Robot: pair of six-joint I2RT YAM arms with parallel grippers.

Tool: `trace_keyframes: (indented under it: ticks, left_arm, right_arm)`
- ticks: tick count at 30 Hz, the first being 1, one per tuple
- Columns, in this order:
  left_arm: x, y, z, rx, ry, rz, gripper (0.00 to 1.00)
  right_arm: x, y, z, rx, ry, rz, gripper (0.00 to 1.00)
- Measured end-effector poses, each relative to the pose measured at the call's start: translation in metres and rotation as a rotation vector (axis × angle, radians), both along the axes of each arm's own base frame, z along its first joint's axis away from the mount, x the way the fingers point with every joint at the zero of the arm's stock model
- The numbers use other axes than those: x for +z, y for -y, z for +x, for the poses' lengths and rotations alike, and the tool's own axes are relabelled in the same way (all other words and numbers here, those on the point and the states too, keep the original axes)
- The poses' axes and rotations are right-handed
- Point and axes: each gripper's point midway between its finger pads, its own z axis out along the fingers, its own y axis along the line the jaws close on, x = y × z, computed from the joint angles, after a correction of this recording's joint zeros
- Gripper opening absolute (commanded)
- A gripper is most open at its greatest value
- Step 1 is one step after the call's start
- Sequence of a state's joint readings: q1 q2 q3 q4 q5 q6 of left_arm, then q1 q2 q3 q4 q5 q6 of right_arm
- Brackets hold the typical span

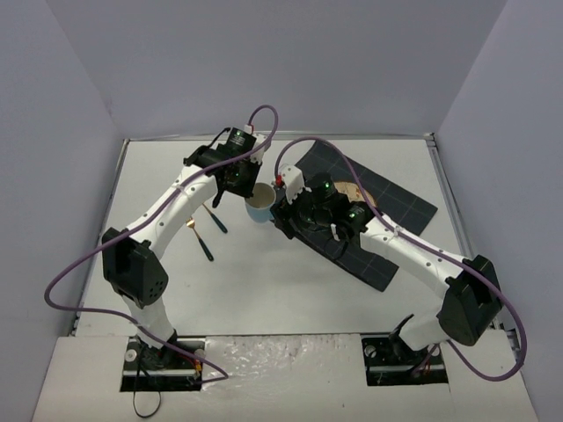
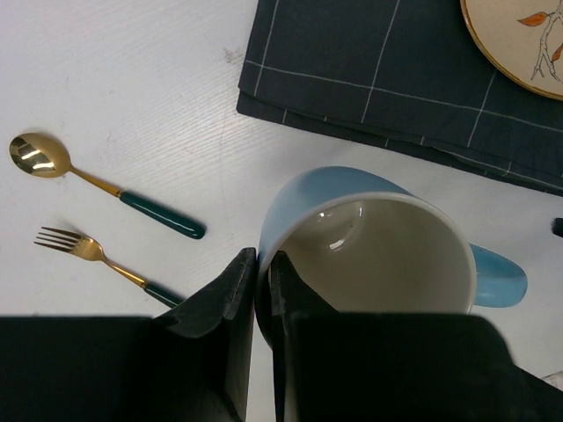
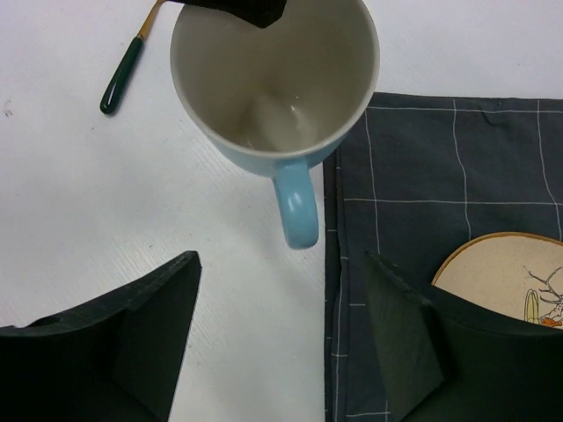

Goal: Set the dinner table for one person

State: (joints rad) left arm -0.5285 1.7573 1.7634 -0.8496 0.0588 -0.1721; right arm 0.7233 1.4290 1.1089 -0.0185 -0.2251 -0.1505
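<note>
Up at the tips of the left gripper [image 2: 262,268], the two black fingers [image 2: 230,294] are pinched tight on the rim of a light blue mug [image 2: 378,237], one finger on the outside wall and the other down inside the cream interior. The mug is upright, and its handle sticks out on the side away from that grip, pointing toward the right gripper [image 3: 283,264]. That one is spread wide with nothing between its fingers, sitting just off the handle without touching it. The mug's base is well off the surface. It's over the bare white dinner table [image 1: 264,281], roughly mid-table, just beside the edge of a dark grey checked cloth [image 2: 352,61]. A cream plate [image 3: 501,272] with a gold rim and a leaf drawing lies on that cloth. On the mug's other side, a gold spoon [image 2: 106,189] and a gold fork [image 2: 97,255], both with dark green handles, lie side by side on the white top, near the mug but apart from it.
</note>
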Motion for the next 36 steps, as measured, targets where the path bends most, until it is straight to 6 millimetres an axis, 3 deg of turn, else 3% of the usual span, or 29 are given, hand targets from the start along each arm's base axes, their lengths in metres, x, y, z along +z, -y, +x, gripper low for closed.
trace_keyframes:
  ticks: [10,19,26,29,34,36]
  left_arm:
    - [-0.001,0.011,-0.011,-0.045,-0.019,-0.004,0.00]
    - [0.005,0.014,-0.014,-0.061,-0.005,-0.012,0.00]
    - [0.006,0.016,-0.014,-0.070,0.001,-0.014,0.00]
    - [0.005,0.015,-0.014,-0.077,0.001,-0.009,0.12]
    - [0.010,0.016,-0.014,-0.071,0.016,-0.019,0.42]
    - [0.016,0.015,-0.014,-0.067,0.032,-0.027,0.60]
  right_arm:
    - [-0.024,-0.006,0.007,0.024,-0.012,-0.054,0.44]
    - [-0.019,-0.010,0.011,0.026,0.011,-0.035,0.31]
    - [-0.015,-0.015,0.012,0.037,0.019,-0.010,0.02]
    - [-0.018,-0.017,0.010,0.048,0.017,-0.007,0.00]
    - [-0.027,-0.010,0.004,0.041,0.011,-0.016,0.00]
    - [-0.036,-0.003,-0.001,0.034,-0.004,-0.034,0.00]
